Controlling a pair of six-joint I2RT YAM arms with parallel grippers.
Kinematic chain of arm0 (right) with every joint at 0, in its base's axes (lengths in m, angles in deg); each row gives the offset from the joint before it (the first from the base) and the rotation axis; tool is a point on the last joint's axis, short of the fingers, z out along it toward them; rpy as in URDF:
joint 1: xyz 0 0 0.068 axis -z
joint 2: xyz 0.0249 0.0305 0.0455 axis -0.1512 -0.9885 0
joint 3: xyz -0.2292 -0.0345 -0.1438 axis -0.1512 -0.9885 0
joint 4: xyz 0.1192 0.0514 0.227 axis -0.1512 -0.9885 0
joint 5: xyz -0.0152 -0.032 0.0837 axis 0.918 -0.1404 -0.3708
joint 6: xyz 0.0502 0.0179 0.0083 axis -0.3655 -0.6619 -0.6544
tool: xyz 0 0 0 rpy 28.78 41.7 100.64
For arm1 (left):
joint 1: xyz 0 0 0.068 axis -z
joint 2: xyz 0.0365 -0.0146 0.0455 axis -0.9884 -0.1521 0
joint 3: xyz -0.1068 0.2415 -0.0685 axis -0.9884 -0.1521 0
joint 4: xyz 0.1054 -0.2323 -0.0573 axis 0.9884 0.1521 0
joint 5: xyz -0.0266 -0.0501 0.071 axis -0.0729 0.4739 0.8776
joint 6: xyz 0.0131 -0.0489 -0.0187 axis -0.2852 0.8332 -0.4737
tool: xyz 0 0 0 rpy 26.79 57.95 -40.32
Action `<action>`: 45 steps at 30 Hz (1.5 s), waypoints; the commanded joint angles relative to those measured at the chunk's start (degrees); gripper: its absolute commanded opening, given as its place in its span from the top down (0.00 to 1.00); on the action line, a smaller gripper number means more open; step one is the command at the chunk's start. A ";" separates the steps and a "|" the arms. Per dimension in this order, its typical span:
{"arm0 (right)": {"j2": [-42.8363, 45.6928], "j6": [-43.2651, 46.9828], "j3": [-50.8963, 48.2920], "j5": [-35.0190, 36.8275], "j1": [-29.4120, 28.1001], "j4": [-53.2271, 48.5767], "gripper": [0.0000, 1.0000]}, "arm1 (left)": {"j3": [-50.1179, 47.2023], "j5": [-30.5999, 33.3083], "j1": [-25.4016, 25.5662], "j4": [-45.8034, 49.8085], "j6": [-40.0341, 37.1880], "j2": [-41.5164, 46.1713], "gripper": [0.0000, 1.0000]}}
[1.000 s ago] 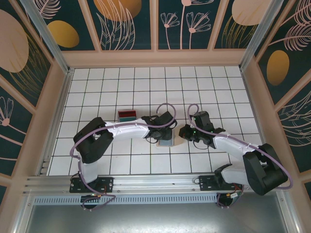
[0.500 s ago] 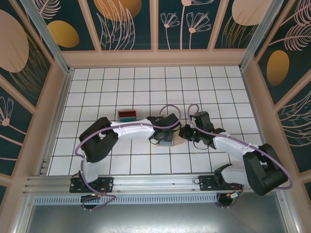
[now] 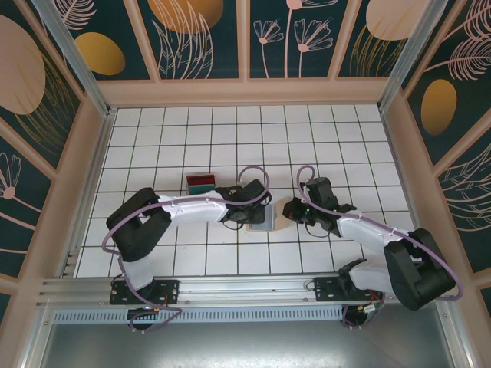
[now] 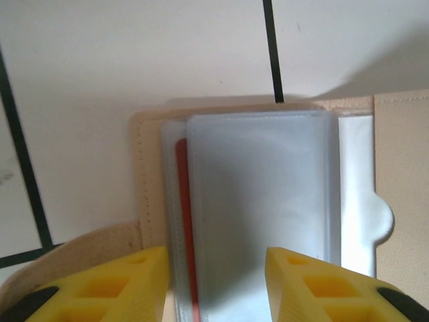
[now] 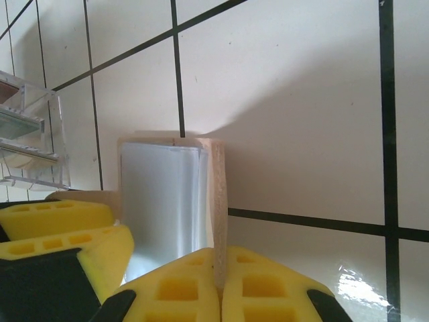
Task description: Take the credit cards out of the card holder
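Card holder (image 4: 402, 147) open; red credit card (image 4: 182, 221) in clear sleeve.

We see a white table (image 3: 192, 130) crossed by black grid lines, a tan card holder (image 4: 402, 168) with frosted grey-blue sleeves (image 4: 261, 201), a red credit card (image 4: 182, 221) edge inside, yellow foam on the left end effector (image 4: 216, 268) and right end effector (image 5: 220, 268), and dark teal walls (image 3: 307, 38) printed with tan plants.

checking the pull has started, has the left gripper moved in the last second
Yes. In the top view the left gripper has shifted left, nearer the clear tray. The right gripper holds the card holder.
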 commanded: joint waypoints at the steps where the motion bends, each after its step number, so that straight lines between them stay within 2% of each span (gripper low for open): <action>1: 0.58 -0.20 -1.08 0.38 0.22 0.88 1.00 | -1.89 -2.25 -0.77 -3.45 1.53 1.79 0.57; 10: 0.63 -0.47 -1.49 0.34 0.22 1.09 1.00 | -2.93 -3.74 -0.86 -5.59 1.25 1.74 0.57; 26: 0.62 -0.82 -1.74 0.25 0.14 1.46 1.00 | -1.13 -1.04 -0.90 -2.67 1.27 3.16 0.58; 45: -0.82 -0.91 -1.42 -0.19 0.13 2.30 1.00 | -1.38 -5.58 -0.86 -5.59 -0.09 -0.79 0.58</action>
